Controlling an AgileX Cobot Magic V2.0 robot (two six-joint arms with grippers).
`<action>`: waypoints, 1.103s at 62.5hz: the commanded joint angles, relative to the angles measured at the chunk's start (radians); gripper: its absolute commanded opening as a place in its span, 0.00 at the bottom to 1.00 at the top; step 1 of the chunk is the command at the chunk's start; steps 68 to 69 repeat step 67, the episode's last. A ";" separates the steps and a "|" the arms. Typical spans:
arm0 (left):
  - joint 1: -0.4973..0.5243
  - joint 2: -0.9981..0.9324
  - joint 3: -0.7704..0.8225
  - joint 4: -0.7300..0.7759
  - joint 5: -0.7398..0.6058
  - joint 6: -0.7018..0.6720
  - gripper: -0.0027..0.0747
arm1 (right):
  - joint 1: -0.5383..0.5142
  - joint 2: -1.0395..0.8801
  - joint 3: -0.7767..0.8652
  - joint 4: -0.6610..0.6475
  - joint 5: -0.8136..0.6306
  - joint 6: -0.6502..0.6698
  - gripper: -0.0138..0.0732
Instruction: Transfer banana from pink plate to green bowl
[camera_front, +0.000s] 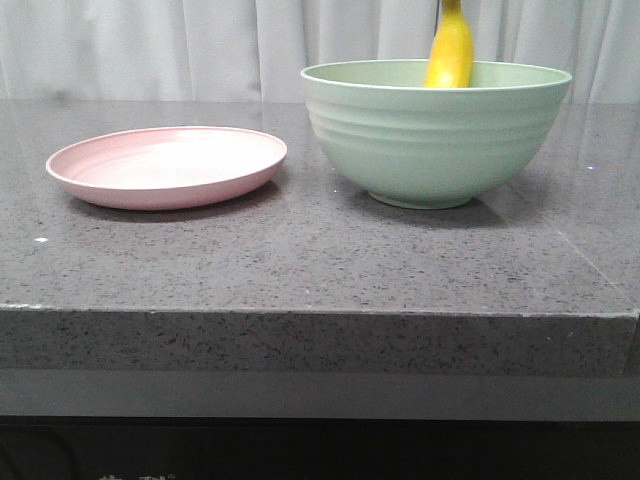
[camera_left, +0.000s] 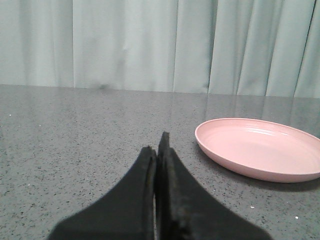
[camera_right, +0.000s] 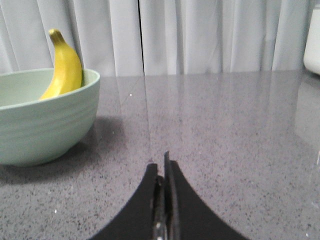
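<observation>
The yellow banana (camera_front: 450, 52) leans upright inside the mint-green bowl (camera_front: 436, 135) at the right of the table, its upper end above the rim; it also shows in the right wrist view as the banana (camera_right: 64, 67) against the far wall of the bowl (camera_right: 42, 120). The pink plate (camera_front: 167, 165) lies bare at the left, and the plate (camera_left: 260, 148) appears ahead in the left wrist view. My left gripper (camera_left: 156, 147) is shut with nothing in it, low over the table, short of the plate. My right gripper (camera_right: 161, 165) is shut and holds nothing, off to the side of the bowl. Neither gripper shows in the front view.
The grey speckled tabletop (camera_front: 300, 255) ends in a front edge near the camera. White curtains (camera_front: 200, 45) hang behind the table. A white object (camera_right: 312, 42) stands at the frame's edge in the right wrist view.
</observation>
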 joint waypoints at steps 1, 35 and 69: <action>-0.006 -0.024 0.006 0.000 -0.082 -0.008 0.01 | -0.006 -0.025 -0.005 -0.013 -0.094 0.000 0.08; -0.006 -0.024 0.006 0.000 -0.082 -0.008 0.01 | -0.006 -0.024 -0.005 -0.012 -0.068 0.000 0.08; -0.006 -0.024 0.006 0.000 -0.082 -0.008 0.01 | -0.006 -0.024 -0.005 -0.012 -0.068 0.000 0.08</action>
